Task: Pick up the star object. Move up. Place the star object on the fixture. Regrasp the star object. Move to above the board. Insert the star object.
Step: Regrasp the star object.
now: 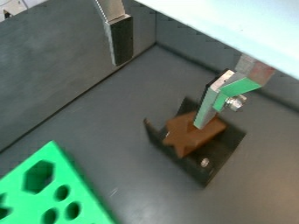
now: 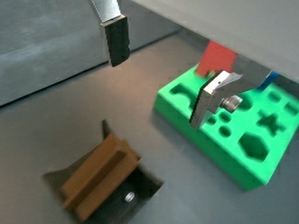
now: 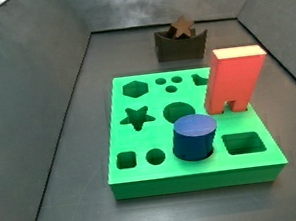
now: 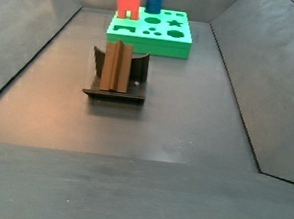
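The star object [image 4: 116,65], a brown wooden peg, lies in the notch of the fixture [image 4: 116,94], pointing towards the board. It also shows in both wrist views, star object [image 1: 187,133] on fixture [image 1: 216,157] and star object [image 2: 100,175] on fixture [image 2: 140,194]. My gripper [image 1: 163,87] hangs above it, open, with its fingers [image 2: 117,44] wide apart and nothing between them. The green board [image 3: 148,143] with shaped holes lies beyond the fixture. In a side view the star object [image 3: 181,27] shows its star-shaped end. The gripper does not show in the side views.
A tall red block [image 3: 235,80] and a blue cylinder [image 3: 194,137] stand in the board. Dark sloping walls [image 4: 37,48] enclose the grey floor on all sides.
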Robot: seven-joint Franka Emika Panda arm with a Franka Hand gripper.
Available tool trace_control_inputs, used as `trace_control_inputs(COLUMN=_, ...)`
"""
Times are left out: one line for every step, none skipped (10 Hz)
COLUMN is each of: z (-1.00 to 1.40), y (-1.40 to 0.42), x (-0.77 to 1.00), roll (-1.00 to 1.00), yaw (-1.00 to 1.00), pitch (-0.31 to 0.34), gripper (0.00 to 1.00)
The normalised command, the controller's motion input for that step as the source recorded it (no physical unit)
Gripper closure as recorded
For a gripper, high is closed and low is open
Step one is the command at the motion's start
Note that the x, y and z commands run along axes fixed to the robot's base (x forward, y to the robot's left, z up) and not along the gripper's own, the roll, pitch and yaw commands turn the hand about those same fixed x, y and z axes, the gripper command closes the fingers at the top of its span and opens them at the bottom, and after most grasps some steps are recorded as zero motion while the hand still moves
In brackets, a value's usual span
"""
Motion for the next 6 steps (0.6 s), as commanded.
trace_control_inputs(z=0.0, y=-0.02, x=-0.02, roll=1.0, yaw=0.04, pitch=-0.004, gripper=0.0)
trace_control_inputs(z=0.0, y=-0.02, x=-0.02, roll=1.0, yaw=0.04, pitch=-0.007, gripper=0.0)
trace_control_inputs(z=0.0, y=-0.02, x=-0.02, roll=1.0, yaw=0.04, pitch=-0.007, gripper=0.0)
trace_control_inputs(z=0.0, y=-0.02, x=-0.01, roll=1.0, yaw=0.04, pitch=-0.004, gripper=0.0)
trace_control_inputs(z=0.01, y=-0.02, x=-0.01, roll=1.0, yaw=0.04, pitch=0.0, gripper=0.0)
trace_control_inputs(z=0.0, y=-0.02, x=0.01, roll=1.0, yaw=0.05, pitch=0.004, gripper=0.0)
